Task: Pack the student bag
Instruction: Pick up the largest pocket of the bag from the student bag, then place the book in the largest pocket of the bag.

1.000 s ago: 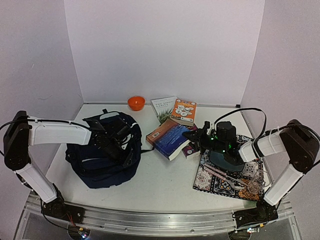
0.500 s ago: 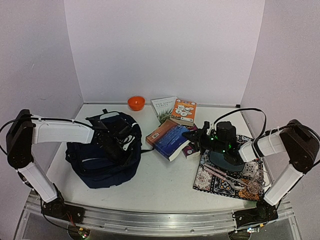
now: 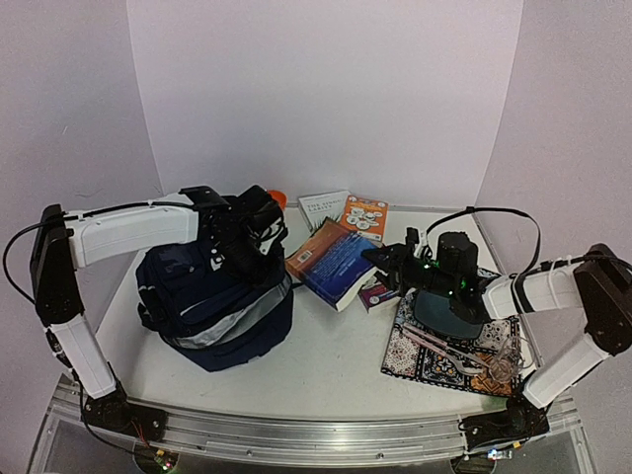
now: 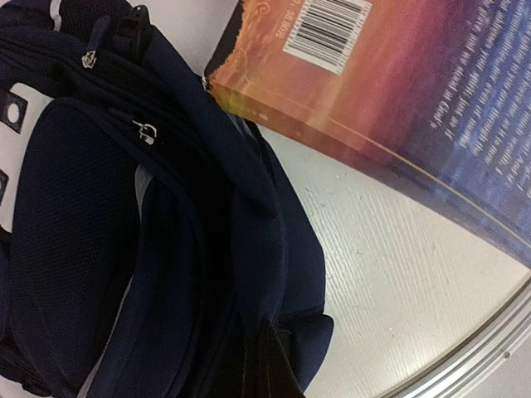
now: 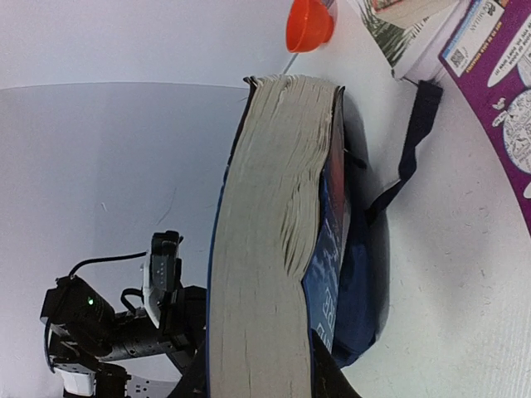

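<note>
Soft, even light from above leaves faint shadows on the table (image 3: 336, 365) beside the student bag (image 3: 212, 296). The left wrist view shows the book (image 4: 398, 99) sharply; the right wrist view bends at its edges

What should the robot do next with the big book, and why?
Probably the right claw should ease the thick book leftward toward the student bag. The left claw is shut on the bag's upper edge and holds it lifted, and the book is already gripped, tilted, its end beside the bag. Whether the mouth is open enough cannot be seen.
</note>
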You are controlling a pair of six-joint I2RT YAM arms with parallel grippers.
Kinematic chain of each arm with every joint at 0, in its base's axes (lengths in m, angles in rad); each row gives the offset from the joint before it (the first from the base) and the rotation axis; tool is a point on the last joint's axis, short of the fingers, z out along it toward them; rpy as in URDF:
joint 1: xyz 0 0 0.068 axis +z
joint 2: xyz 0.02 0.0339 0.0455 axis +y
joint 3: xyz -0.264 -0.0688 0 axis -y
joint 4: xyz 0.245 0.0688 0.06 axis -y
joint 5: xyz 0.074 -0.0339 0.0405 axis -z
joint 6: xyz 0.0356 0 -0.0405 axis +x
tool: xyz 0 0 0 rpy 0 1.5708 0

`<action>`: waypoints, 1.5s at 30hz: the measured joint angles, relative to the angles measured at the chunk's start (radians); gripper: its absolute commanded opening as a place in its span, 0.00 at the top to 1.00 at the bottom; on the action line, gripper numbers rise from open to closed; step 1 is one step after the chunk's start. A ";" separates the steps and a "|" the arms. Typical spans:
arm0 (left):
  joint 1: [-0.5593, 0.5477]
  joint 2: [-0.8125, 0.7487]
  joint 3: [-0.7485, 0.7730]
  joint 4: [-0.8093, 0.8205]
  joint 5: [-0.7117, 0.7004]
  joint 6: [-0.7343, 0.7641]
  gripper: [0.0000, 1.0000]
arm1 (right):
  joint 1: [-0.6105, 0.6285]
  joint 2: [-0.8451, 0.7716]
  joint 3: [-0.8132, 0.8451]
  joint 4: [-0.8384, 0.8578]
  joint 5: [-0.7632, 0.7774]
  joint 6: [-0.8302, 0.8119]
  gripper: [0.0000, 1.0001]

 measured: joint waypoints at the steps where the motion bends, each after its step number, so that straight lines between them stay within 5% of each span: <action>1: 0.001 0.015 0.032 -0.016 -0.012 0.002 1.00 | 0.000 -0.013 0.000 0.000 0.000 0.000 1.00; 17: 0.018 0.105 0.505 -0.211 -0.097 0.046 1.00 | 0.059 -0.087 -0.031 -0.110 0.001 0.001 1.00; 45: 0.020 0.127 0.640 -0.263 0.083 -0.006 1.00 | 0.220 0.484 0.472 -0.022 0.105 0.140 1.00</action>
